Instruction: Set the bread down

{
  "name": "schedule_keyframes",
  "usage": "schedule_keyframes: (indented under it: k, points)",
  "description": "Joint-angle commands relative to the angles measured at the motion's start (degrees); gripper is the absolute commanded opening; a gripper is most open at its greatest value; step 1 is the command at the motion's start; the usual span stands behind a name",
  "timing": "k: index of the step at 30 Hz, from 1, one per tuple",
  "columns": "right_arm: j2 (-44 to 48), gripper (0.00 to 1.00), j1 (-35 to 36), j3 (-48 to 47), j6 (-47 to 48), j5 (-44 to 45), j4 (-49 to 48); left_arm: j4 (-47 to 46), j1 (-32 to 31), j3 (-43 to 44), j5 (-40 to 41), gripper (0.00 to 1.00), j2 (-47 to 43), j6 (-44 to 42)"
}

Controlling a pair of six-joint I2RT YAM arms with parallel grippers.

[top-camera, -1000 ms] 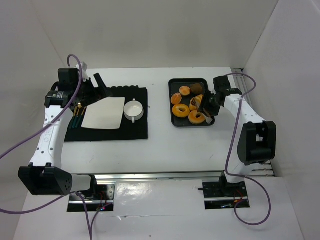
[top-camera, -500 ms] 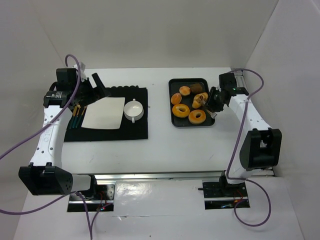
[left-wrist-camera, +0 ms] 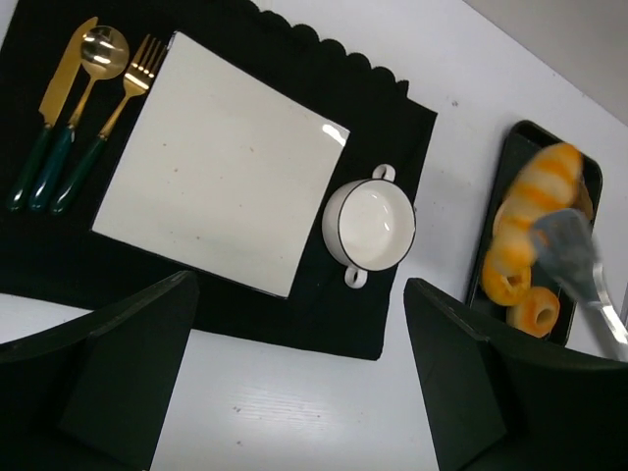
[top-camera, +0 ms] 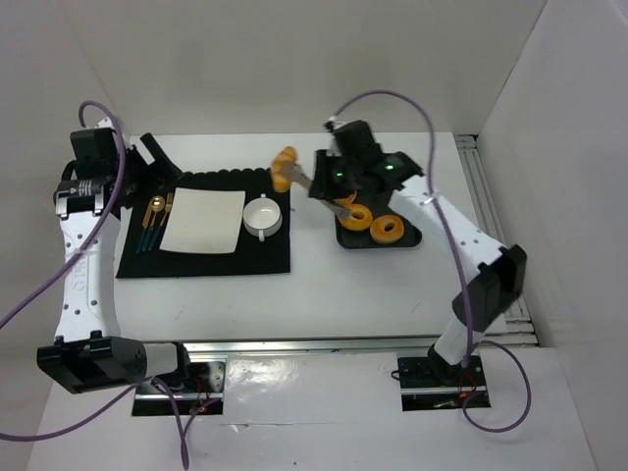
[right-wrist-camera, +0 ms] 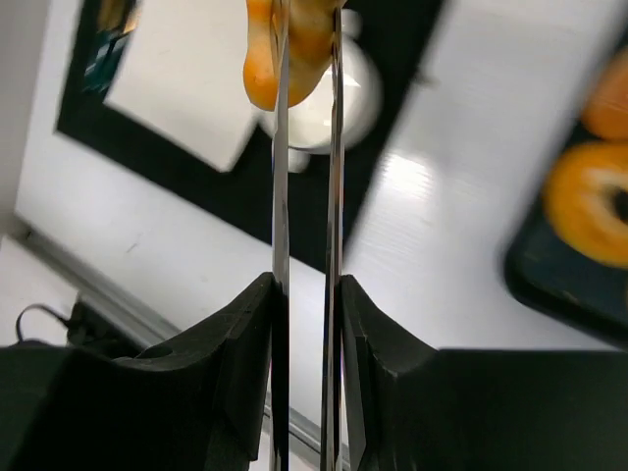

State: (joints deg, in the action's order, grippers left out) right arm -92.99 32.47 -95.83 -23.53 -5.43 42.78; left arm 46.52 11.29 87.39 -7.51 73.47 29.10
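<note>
Bread: the bread (top-camera: pixel 285 167) is held aloft between the tray (top-camera: pixel 343 241) and the bowl (top-camera: pixel 262 216), touched only by the blades that pinch it.
Right claw: the right gripper (right-wrist-camera: pixel 306 294) is closed, and the bread is clamped at the tips of the long metal blades (right-wrist-camera: pixel 280 147) it carries.
Change: a second ago this claw was down among the pastries on the tray; now the bread is lifted off and swung left toward the place setting.
Meaning: the pick is judged done, and only the setting down remains, probably on the plate (top-camera: pixel 204 221) or in the bowl.
Left claw: the left gripper (left-wrist-camera: pixel 294 392) is spread wide with nothing held, and is drawn back from the mat (top-camera: pixel 265 260).
Counts: one bread, one tray, one bowl, one plate and one mat are seen; three pieces of cutlery are counted: knife (left-wrist-camera: pixel 49 108), spoon (left-wrist-camera: pixel 93 59), fork (left-wrist-camera: pixel 132 78).
Doughnuts: two ring doughnuts (top-camera: pixel 388 229) are visible; the rest of the tray is hidden by the arm.
</note>
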Motion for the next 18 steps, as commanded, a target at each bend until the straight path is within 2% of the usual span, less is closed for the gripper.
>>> schedule_keyframes:
  k: [1, 8, 12, 15, 16, 18]
  points:
    - [-7.4, 0.35, 8.9, -7.8, -0.4, 0.4, -4.8, 1.6, 1.1, 2.2, 2.5, 1.0, -3.2, 2.7]
    - [-31.2, 0.35, 17.0, -29.2, 1.7, -2.3, -6.0, 2.1, 2.2, 1.0, 2.6, 1.0, -6.3, 4.0]
    - [-38.4, 0.35, 18.8, -33.7, 2.4, -2.4, -6.8, 2.1, 2.2, 0.5, 1.3, 1.0, -6.9, 4.0]
    - [-41.4, 0.43, 18.8, -34.7, 1.8, -4.2, -8.2, 2.1, 2.2, -0.1, 1.3, 1.0, -7.4, 4.0]
    - [-41.9, 0.5, 18.8, -36.1, 1.3, -4.2, -7.2, 2.1, 2.2, -0.1, 0.7, 1.0, -7.4, 4.0]
    - [-42.5, 0.58, 18.8, -36.7, 1.3, -4.2, -6.6, 2.1, 2.2, -0.6, 0.1, 1.0, -7.4, 4.0]
